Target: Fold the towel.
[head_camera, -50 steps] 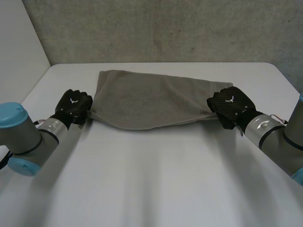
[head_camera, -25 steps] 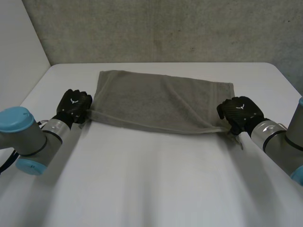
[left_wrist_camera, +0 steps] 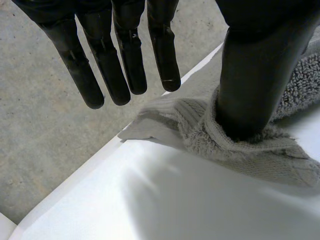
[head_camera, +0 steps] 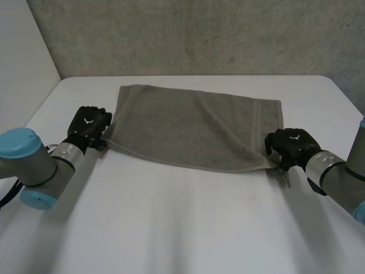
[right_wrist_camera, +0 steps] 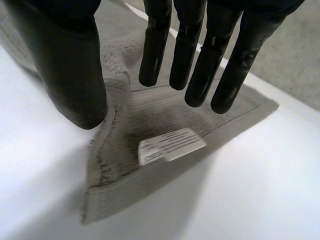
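Note:
A grey towel [head_camera: 194, 125] lies spread flat on the white table [head_camera: 171, 228], its long side running left to right. My left hand [head_camera: 88, 125] is at the towel's near left corner. In the left wrist view its fingers [left_wrist_camera: 120, 50] hang straight and apart above the table, and its thumb [left_wrist_camera: 255, 75] rests on the bunched corner of the towel [left_wrist_camera: 240, 145]. My right hand [head_camera: 291, 145] is at the near right corner. There its fingers [right_wrist_camera: 200, 55] are straight over the towel [right_wrist_camera: 165, 115], the thumb [right_wrist_camera: 70, 65] is beside the hem, and a white label [right_wrist_camera: 170, 145] lies under the palm.
A grey wall [head_camera: 188, 34] stands behind the table's far edge. The table's left edge runs close to my left arm [head_camera: 28, 165]. A broad bare stretch of table lies in front of the towel, between the two arms.
Both hands have opened and let go of the towel's near corners. The near edge has been drawn towards me and now lies flat; the right hand has moved nearer and to the right.

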Controlling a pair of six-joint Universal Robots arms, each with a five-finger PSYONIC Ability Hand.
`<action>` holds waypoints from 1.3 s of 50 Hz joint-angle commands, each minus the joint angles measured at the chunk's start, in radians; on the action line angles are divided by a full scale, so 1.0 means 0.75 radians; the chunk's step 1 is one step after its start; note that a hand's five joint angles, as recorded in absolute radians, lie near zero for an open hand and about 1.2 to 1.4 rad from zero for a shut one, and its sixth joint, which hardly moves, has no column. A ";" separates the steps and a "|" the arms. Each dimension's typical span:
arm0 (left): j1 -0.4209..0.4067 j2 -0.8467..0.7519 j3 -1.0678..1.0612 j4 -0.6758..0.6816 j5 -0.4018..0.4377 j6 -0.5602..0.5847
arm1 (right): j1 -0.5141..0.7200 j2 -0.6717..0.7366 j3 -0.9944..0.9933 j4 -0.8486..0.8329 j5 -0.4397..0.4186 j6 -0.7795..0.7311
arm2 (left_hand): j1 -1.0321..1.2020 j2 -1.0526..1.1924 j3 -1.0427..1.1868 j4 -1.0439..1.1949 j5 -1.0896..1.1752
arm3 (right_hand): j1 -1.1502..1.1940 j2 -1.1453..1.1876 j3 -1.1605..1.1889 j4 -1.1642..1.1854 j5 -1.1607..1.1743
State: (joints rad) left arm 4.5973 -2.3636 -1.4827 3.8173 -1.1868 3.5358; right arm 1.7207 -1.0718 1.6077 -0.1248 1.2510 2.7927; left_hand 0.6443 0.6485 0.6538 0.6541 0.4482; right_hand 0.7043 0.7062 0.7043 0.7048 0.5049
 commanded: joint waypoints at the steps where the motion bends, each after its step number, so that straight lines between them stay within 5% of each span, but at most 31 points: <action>1: 0.000 0.000 -0.005 -0.011 -0.001 -0.004 | 0.007 -0.003 -0.006 0.109 -0.007 0.058 | -0.042 -0.048 -0.055 -0.055 -0.013 | -0.074 -0.077 -0.074 -0.075 -0.041; 11: 0.000 0.004 -0.021 -0.038 -0.001 0.000 | 0.009 0.010 0.000 0.099 -0.009 0.060 | -0.019 -0.024 -0.031 -0.032 0.010 | 0.035 0.032 0.035 0.034 0.068; 15: 0.000 0.002 -0.005 -0.042 -0.001 -0.002 | 0.007 0.014 0.000 0.081 -0.011 0.064 | 0.125 0.120 0.113 0.112 0.154 | 0.419 0.416 0.419 0.418 0.452; 17: 0.000 0.000 0.001 -0.044 -0.005 -0.002 | 0.003 0.008 0.000 0.054 -0.009 0.078 | 0.312 0.307 0.300 0.299 0.341 | 0.921 0.918 0.921 0.920 0.954; 24: 0.000 -0.029 0.068 -0.093 -0.107 0.000 | -0.012 -0.062 -0.004 0.052 -0.007 0.111 | 1.002 0.997 0.990 0.989 1.031 | 0.923 0.920 0.923 0.922 0.956; 30: 0.004 -0.006 0.132 -0.208 -0.140 -0.008 | -0.046 -0.184 0.004 0.058 -0.009 0.099 | 1.003 0.997 0.990 0.990 1.031 | 0.923 0.920 0.923 0.922 0.956; 39: 0.016 0.325 0.061 -0.279 -0.117 -0.047 | -0.047 -0.377 -0.016 0.113 -0.028 0.068 | 1.003 0.997 0.990 0.990 1.031 | 0.923 0.920 0.923 0.922 0.956; 47: 0.018 0.589 -0.126 -0.320 -0.019 -0.053 | -0.047 -0.463 -0.033 0.297 -0.030 -0.070 | 1.003 0.997 0.990 0.990 1.031 | 0.923 0.920 0.923 0.922 0.956; 54: 0.151 0.877 -0.379 -0.377 0.134 -0.045 | -0.065 -0.581 -0.010 0.463 -0.038 -0.222 | 1.003 0.997 0.990 0.990 1.031 | 0.923 0.920 0.923 0.922 0.956; 65: 0.315 1.043 -0.527 -0.379 0.388 -0.037 | -0.226 -0.684 -0.043 0.594 -0.257 -0.371 | 1.003 0.997 0.990 0.990 1.031 | 0.923 0.920 0.923 0.922 0.956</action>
State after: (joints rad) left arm 4.8034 -1.5903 -1.8665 3.5274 -0.9704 3.5090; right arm 1.5889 -1.5932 1.6056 0.3215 1.1339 2.5375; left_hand 1.3096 1.3493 1.3469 1.3603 1.1538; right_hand 1.3287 1.3253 1.3284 1.3356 1.1743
